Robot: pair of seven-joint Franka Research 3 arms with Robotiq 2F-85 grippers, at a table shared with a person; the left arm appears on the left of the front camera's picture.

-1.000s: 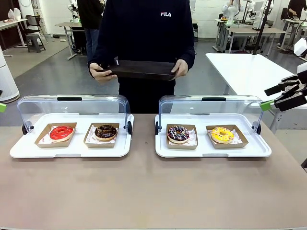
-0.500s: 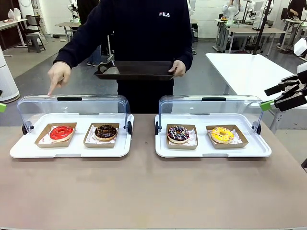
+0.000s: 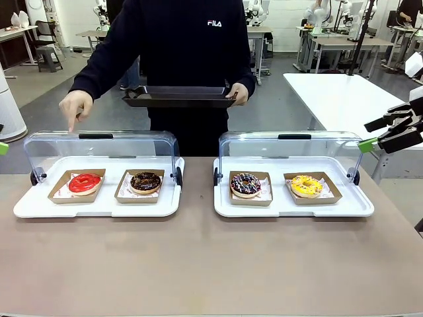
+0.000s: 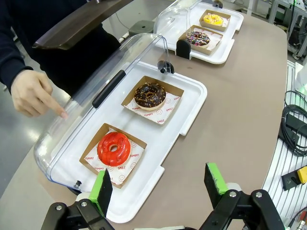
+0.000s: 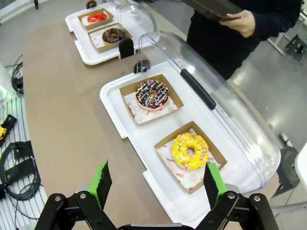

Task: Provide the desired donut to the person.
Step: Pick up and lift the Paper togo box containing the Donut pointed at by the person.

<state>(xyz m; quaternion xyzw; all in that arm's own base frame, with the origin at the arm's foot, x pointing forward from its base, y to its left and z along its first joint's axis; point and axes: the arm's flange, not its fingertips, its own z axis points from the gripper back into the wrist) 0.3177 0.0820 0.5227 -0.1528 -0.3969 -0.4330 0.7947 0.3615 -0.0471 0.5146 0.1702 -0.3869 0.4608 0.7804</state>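
Front view: a brown table [image 3: 198, 264] carries two white display trays side by side, each with a clear domed lid raised at its far side.

Left tray [image 3: 26, 206]: a red-glazed donut [image 3: 84, 183] in the left cardboard boat and a chocolate donut [image 3: 145, 181] in the right one.

Right tray [image 3: 360, 206]: a sprinkled chocolate donut [image 3: 245, 184] on the left and a yellow donut [image 3: 307, 185] on the right. All four donuts lie flat in their boats.

The person [image 3: 192, 46] stands at the far side, behind the trays. The pointing hand [image 3: 75, 107] hangs over the far left end of the left lid [image 3: 99, 145], index finger down, in line with the red-glazed donut. In the left wrist view the fingertip sits at the lid's outer curve, though whether it touches is hard to tell. The other hand [image 3: 238, 94] grips one end of a dark serving tray [image 3: 178, 98], held level in front of the body.

Left gripper [image 4: 158, 184]: jaws spread wide, nothing between the green pads. It hovers by the left tray's near left corner, with the red-glazed donut the closest one.

Right gripper [image 5: 158, 181]: also wide open and holding nothing. It hovers off the right tray's outer end, with the yellow donut closest. In the front view it sits raised at the far right, its green fingertip right at the right lid's outer end.
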